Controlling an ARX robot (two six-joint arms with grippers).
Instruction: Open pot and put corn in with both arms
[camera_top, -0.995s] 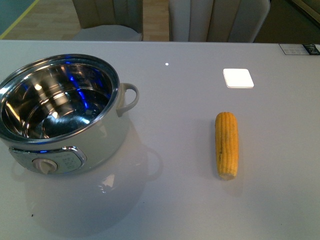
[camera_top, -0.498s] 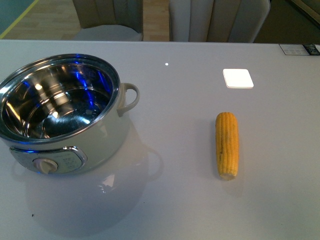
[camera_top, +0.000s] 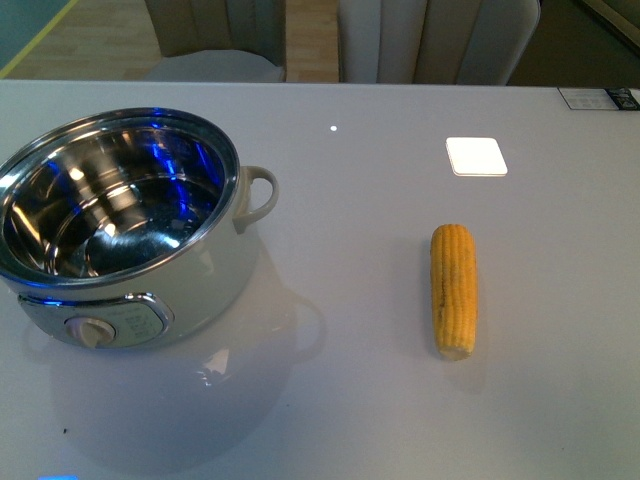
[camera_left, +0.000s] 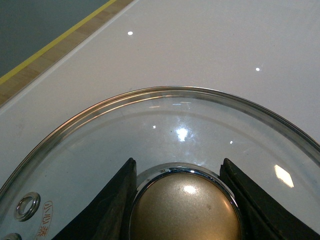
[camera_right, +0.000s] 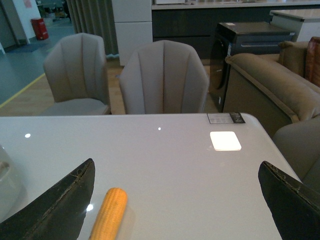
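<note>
Table (camera_top: 380, 420) has loads of bare room. Lidless pot (camera_top: 200, 275) sits at 9 o'clock. The glass lid (camera_left: 165, 117) is off, its knob (camera_left: 185, 220) clamped in the left gripper (camera_left: 181, 195). Corn (camera_top: 454, 290) lies well apart at 3, clear of every edge, with the right gripper (camera_right: 175, 200) gaping wide toward it.

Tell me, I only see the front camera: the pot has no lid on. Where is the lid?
Observer: The left gripper holds the glass lid by its gold knob, one black finger on each side.
Operator: Is the lid on the table?
Observer: The white table shows through the glass; whether the lid touches it, I cannot tell.
Operator: And the other hand?
Observer: The right gripper is wide open, holding nothing; the corn lies on the table in front of it.
</note>
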